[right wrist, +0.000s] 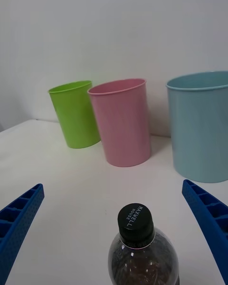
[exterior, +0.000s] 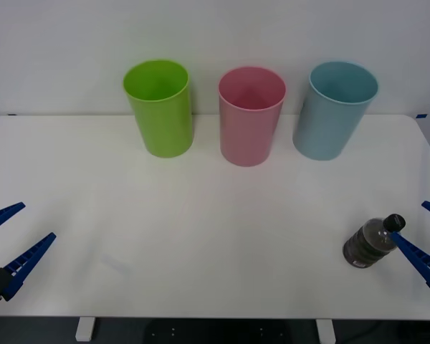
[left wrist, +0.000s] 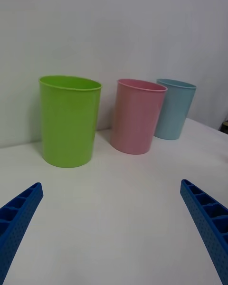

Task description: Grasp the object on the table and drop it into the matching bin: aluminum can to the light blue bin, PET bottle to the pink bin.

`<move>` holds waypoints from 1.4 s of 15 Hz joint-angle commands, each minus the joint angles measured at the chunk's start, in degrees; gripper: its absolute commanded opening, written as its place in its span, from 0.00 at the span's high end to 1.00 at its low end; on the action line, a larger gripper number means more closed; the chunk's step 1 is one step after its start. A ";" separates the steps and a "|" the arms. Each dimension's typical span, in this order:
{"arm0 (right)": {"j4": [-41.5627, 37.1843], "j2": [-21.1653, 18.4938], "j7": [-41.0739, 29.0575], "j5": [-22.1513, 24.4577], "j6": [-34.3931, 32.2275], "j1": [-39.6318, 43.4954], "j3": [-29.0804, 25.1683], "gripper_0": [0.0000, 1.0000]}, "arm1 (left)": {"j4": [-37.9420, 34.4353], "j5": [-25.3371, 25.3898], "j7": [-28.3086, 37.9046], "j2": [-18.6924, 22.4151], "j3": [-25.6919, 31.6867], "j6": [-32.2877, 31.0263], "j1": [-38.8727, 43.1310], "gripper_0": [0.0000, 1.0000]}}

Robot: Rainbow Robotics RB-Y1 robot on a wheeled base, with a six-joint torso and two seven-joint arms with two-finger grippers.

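The PET bottle (exterior: pixel 371 245), small and clear with dark brown liquid, a dark label and a black cap (right wrist: pixel 136 223), stands upright near the front right of the white table (exterior: pixel 201 229). My right gripper (exterior: pixel 408 220) is open above and short of the bottle, neither blue finger touching it; in the right wrist view the bottle (right wrist: pixel 142 259) appears between the spread fingers (right wrist: pixel 19 218). The pink bin (exterior: pixel 250 118) stands at the back centre, the light blue bin (exterior: pixel 335 111) to its right. My left gripper (exterior: pixel 38 221) is open and holds nothing, near the front left edge.
A lime green bin (exterior: pixel 160 107) stands left of the pink one; the three bins form a row along the table's back edge by the white wall. Bare tabletop stretches between the bins and both grippers.
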 commanded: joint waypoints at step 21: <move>2.89 -0.12 10.20 -0.86 4.87 8.83 0.82 0.00 | 0.00 0.00 0.00 0.00 0.00 0.00 0.00 0.00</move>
